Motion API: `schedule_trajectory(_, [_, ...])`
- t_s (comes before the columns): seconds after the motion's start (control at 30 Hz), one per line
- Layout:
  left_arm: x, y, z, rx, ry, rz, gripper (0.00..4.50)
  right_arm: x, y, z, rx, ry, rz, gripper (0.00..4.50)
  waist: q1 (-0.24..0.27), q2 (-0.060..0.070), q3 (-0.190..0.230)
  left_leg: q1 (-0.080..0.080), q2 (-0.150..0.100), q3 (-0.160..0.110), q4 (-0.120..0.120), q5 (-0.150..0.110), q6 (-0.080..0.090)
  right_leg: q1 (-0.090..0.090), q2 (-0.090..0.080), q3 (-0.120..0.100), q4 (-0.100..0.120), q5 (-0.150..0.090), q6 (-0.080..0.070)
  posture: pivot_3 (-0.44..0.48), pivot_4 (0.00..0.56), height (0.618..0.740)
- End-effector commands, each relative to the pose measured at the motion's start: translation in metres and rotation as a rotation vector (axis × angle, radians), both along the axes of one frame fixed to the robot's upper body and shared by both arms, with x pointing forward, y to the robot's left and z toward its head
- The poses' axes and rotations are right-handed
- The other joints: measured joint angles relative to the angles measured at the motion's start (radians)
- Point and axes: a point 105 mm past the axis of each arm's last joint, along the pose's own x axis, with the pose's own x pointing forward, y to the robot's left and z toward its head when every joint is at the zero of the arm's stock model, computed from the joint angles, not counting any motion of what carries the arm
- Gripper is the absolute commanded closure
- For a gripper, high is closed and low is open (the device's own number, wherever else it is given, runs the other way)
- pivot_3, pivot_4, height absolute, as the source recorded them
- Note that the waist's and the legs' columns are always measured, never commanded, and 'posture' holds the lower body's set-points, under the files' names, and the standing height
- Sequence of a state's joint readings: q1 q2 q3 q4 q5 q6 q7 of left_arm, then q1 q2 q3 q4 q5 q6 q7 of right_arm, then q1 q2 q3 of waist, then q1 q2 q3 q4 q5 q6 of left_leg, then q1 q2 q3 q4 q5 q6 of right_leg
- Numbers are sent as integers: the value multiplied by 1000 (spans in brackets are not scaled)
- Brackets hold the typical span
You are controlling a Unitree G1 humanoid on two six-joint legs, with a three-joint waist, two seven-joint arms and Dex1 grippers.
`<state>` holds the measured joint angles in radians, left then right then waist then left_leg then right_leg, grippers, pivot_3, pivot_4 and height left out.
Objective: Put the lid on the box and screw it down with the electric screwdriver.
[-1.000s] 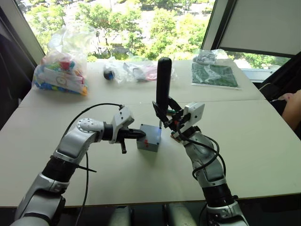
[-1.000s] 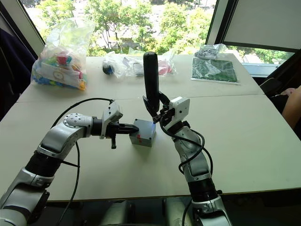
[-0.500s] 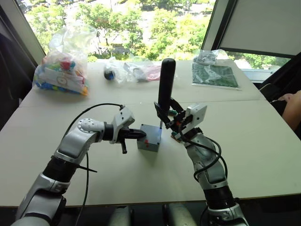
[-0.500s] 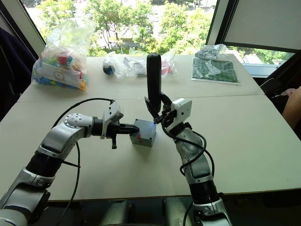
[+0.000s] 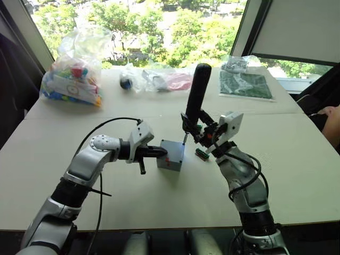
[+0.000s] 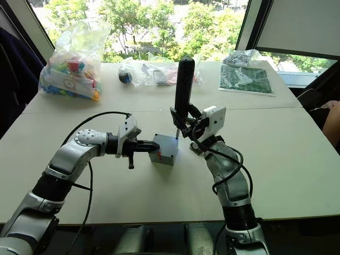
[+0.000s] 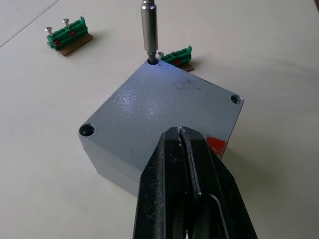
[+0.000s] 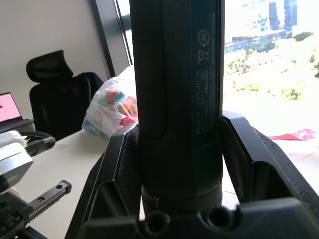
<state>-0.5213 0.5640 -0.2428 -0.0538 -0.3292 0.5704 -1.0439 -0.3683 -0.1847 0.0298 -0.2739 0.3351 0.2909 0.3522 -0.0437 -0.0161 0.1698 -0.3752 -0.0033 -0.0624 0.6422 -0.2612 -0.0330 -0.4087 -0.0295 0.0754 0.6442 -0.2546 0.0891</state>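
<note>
The box [image 5: 171, 154] is seen near the middle of the desk [image 5: 297, 170], with the lid [image 7: 164, 107] already seated flat on top and a red mark shown on one side. The left gripper [image 7: 185, 149] is pressed on top of the lid near its edge, its two black fingers closed together with nothing held between them. The electric screwdriver [image 5: 196, 95] is clamped upright in the right gripper [image 5: 197, 131], fingers wrapped tight round its lower body. Its metal bit [image 7: 148, 31] is planted in the screw hole at one corner of the lid. Two small green terminal blocks [image 7: 69, 40] with screws standing in them are spotted on the desk just beyond the box. A bag of coloured toys [image 5: 71, 74] is set well back by the window
</note>
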Motion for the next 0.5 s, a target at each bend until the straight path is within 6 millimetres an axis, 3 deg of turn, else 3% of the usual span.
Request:
schedule_trajectory(0.03, [-4,4,-24,36,87,22,4500,-2,-25,73,50,-134,-92,2560,3,1,1,-1,0,0,0,0,0,-1,0,0,0,0,0,0,150,740])
schedule_trajectory(0.2, [4,5,-17,-34,67,78,4500,11,-52,108,30,-40,-191,2560,2,2,1,1,-1,1,-7,0,0,-1,0,0,-5,0,0,0,150,740])
schedule_trajectory(0.27, [15,6,8,-180,58,142,4500,16,-69,116,58,43,-191,2560,3,2,1,0,0,1,-8,0,0,-1,0,-1,-6,1,-1,0,150,740])
schedule_trajectory(0.37, [28,14,52,-356,-14,245,4500,22,-90,99,-87,255,-195,2560,4,2,6,-1,0,1,-9,0,0,-2,0,-1,-7,2,-2,0,150,740])
schedule_trajectory(0.4, [31,16,66,-373,-70,274,4500,21,-100,82,-127,397,-177,2560,4,1,6,-3,0,0,-8,0,0,-3,0,-1,-8,2,-2,0,150,740])
schedule_trajectory(0.5, [22,15,85,-374,-103,239,4500,13,-124,56,-218,583,-191,2560,6,1,6,-11,0,-1,-9,0,0,-8,0,-4,-12,4,1,0,150,740])
